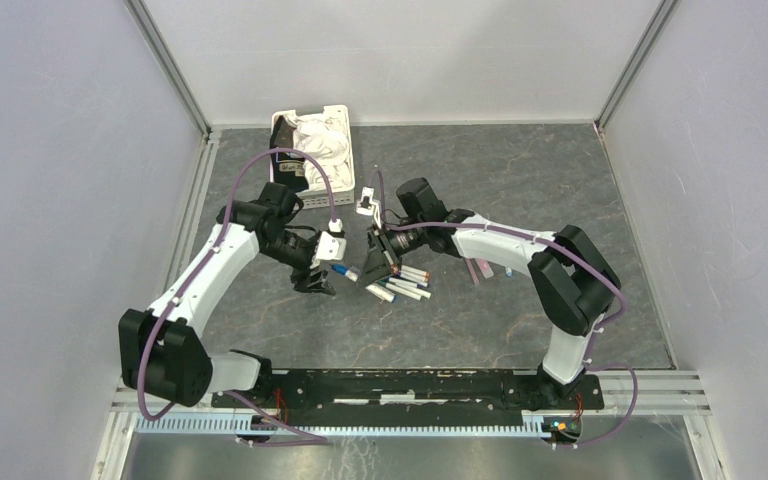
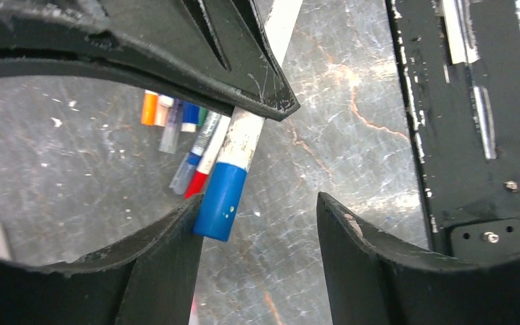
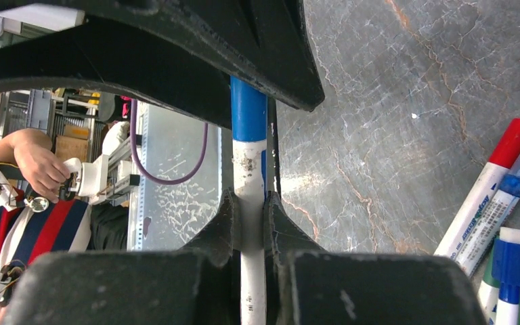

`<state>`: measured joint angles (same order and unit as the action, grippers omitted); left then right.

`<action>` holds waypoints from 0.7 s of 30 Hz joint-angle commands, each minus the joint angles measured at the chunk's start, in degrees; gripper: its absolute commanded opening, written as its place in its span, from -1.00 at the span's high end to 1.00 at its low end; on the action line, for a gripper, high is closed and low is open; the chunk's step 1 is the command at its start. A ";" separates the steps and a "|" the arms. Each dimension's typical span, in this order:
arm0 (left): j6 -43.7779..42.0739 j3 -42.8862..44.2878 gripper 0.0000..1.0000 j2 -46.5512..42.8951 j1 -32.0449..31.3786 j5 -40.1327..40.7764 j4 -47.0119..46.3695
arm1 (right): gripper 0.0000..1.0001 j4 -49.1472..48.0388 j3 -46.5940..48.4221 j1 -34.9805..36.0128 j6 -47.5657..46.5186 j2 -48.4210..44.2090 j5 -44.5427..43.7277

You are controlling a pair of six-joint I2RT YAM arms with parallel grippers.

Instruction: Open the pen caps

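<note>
My right gripper (image 1: pixel 371 268) (image 3: pixel 249 203) is shut on the white barrel of a pen (image 3: pixel 250 172) and holds it above the table. The pen's blue cap (image 1: pixel 341 270) (image 2: pixel 221 198) points toward my left gripper (image 1: pixel 317 282) (image 2: pixel 258 203). The left gripper's jaws are open around the cap, which lies against one finger (image 2: pixel 176 237); the other finger (image 2: pixel 352 237) stands well apart from it. More capped pens (image 1: pixel 406 285) (image 3: pixel 494 203) (image 2: pixel 183 132) lie in a pile on the table under the right gripper, with red, blue, green and orange ends.
A white slotted basket (image 1: pixel 345 115) holding a white cloth stands at the back left. A pink pen (image 1: pixel 481 270) and a small piece (image 1: pixel 508 271) lie right of the pile. The black base rail (image 1: pixel 410 385) (image 2: pixel 467 135) runs along the near edge.
</note>
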<state>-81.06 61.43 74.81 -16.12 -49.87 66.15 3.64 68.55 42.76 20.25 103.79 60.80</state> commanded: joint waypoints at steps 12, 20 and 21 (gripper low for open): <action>-3.98 -1.22 -0.04 -3.61 -8.39 12.39 -6.03 | 1.00 15.22 10.98 -0.05 -6.61 4.10 0.16; -5.04 -0.85 0.61 -3.62 -9.20 13.64 -6.01 | 1.00 15.92 11.73 0.21 -6.50 5.58 0.02; -5.06 -0.99 0.71 -3.61 -9.46 13.64 -5.96 | 1.00 15.94 11.91 0.30 -6.46 5.74 0.01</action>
<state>-84.36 60.34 72.49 -24.84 -36.67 59.46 18.98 78.02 43.20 14.24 108.47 61.52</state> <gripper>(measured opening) 0.261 0.080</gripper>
